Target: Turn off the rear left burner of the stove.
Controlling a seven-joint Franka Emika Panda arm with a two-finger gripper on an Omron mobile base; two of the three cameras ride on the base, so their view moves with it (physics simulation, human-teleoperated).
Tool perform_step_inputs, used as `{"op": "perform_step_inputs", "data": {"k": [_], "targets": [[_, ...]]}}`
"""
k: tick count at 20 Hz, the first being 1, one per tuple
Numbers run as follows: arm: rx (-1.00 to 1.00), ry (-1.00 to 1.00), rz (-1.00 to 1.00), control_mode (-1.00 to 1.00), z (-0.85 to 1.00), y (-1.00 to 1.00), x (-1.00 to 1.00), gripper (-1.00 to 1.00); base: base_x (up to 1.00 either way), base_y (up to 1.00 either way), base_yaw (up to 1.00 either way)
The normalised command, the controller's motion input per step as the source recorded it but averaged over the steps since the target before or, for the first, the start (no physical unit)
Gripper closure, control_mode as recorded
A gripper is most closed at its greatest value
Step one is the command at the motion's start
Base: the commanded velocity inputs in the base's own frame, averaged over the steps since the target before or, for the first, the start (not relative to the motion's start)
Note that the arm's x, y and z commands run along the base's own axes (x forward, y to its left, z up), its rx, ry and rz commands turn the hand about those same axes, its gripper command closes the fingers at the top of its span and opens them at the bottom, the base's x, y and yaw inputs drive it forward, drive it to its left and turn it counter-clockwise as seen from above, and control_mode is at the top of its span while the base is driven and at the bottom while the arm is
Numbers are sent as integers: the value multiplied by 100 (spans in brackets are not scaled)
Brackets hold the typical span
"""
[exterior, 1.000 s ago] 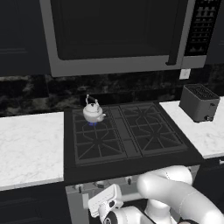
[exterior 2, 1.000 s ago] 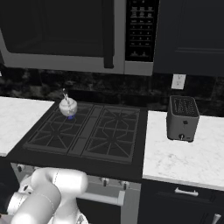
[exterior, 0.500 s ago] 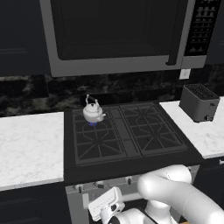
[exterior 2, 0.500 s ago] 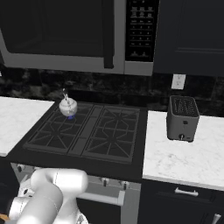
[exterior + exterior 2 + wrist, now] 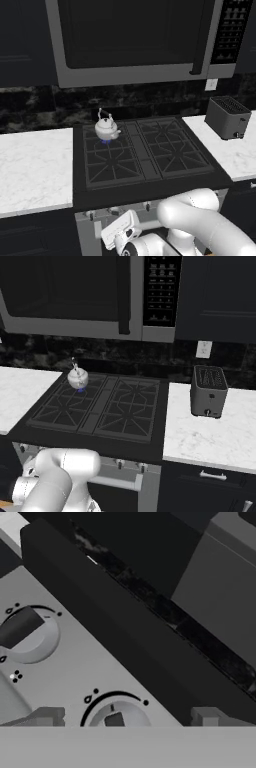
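My gripper [image 5: 119, 722] sits low at the silver front of the stove [image 5: 145, 167], right up against the control panel, and its two fingertips [image 5: 47, 716] stand spread apart on either side of a knob [image 5: 116, 718] whose dark grip shows between them; I cannot tell whether they touch it. A second knob [image 5: 22, 629] lies farther along the panel, its dark bar turned at a slant inside its ring of marks. From the left base view my white arm curls under the stove's front edge, with the hand [image 5: 122, 232] tucked just below the row of knobs. The rear left burner [image 5: 105, 141] is at the back-left of the black cooktop, with a small blue flame showing under a white kettle [image 5: 106, 128] that stands on its grate; the right base view shows the same kettle [image 5: 78, 376] and flame. The other three grate sections show no flame. A grey toaster [image 5: 208, 391] stands on the white marble bench [image 5: 215, 428] right of the stove, and a microwave [image 5: 135, 37] hangs above.
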Motion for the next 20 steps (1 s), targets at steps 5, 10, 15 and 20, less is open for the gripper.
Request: {"op": "perform_step_inputs", "data": {"k": [5,10,15,20], "targets": [[-7,0,0,-100,-53,0,31,-100,0,0,0],[-3,5,0,-100,-41,0,31,100,0,0,0],[0,7,0,-100,0,-2,46,100,0,0,0],[14,10,0,-100,0,-15,33,100,0,0,0]]}}
